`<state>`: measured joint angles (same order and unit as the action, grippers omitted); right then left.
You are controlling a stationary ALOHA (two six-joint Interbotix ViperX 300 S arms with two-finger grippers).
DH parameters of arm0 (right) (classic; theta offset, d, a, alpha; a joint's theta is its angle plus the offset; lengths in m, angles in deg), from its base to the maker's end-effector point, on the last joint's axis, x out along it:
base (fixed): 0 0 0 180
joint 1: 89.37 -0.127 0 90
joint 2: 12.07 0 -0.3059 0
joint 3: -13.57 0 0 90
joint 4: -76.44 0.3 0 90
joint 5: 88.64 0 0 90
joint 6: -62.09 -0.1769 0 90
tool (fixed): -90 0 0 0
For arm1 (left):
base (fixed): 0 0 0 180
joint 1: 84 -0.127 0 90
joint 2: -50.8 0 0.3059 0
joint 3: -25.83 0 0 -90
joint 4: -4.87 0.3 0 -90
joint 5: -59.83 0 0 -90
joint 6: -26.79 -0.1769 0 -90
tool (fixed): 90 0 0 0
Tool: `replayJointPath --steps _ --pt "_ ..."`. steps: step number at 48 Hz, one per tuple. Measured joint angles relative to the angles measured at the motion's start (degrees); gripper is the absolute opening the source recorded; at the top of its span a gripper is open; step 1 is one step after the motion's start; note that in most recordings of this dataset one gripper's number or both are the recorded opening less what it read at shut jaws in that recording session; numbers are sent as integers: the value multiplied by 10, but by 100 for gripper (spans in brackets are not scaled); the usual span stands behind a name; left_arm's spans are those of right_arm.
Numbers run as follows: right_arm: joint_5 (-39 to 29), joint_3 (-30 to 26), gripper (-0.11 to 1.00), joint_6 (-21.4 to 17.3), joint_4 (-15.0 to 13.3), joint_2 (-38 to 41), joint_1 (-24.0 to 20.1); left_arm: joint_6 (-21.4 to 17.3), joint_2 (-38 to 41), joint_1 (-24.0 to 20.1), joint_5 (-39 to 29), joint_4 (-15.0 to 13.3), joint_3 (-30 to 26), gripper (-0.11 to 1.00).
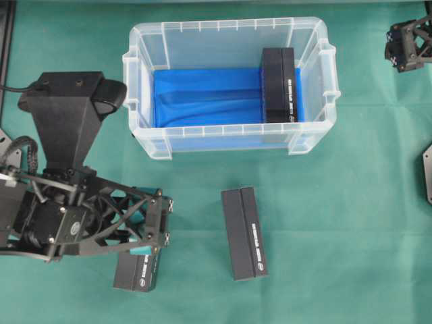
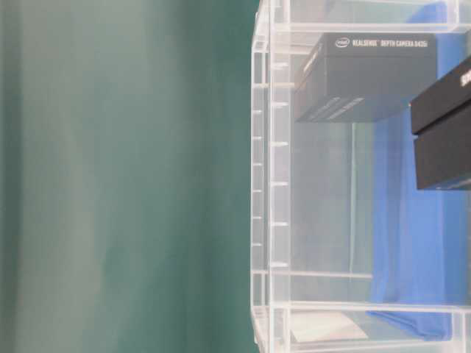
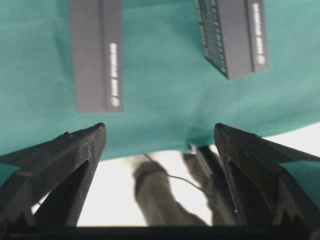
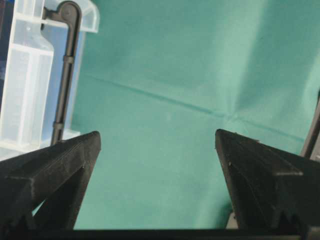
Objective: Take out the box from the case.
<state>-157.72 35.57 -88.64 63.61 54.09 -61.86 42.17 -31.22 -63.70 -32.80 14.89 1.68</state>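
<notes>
1 box (image 1: 279,85) in case (image 1: 142,61), long axis front-to-back; both hands spread, empty.

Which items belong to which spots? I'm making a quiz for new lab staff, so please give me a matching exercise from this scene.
Things:
1. box in the case
2. box in mid-table
3. box under the left gripper
4. right gripper

Places or states:
A. lying alone on the green cloth in front of the case
B. open, at the top right, away from the boxes
C. against the case's right end, on blue cloth
D. partly hidden beneath an open gripper

Pairs: 1-C, 2-A, 3-D, 4-B
</notes>
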Motion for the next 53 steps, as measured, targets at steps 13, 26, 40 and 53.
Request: replayJointPath --steps 13,26,40,53 --pt "0 0 94 0 0 -1 0 4 -17 6 -4 1 36 96" --pt "-2 0 94 0 0 -5 0 31 -73 51 -4 1 107 96" --pt "-11 0 94 0 0 -6 0 111 -140 105 -11 0 180 96" --pt "-16 0 94 -1 0 -7 0 119 -164 106 -29 0 207 96"
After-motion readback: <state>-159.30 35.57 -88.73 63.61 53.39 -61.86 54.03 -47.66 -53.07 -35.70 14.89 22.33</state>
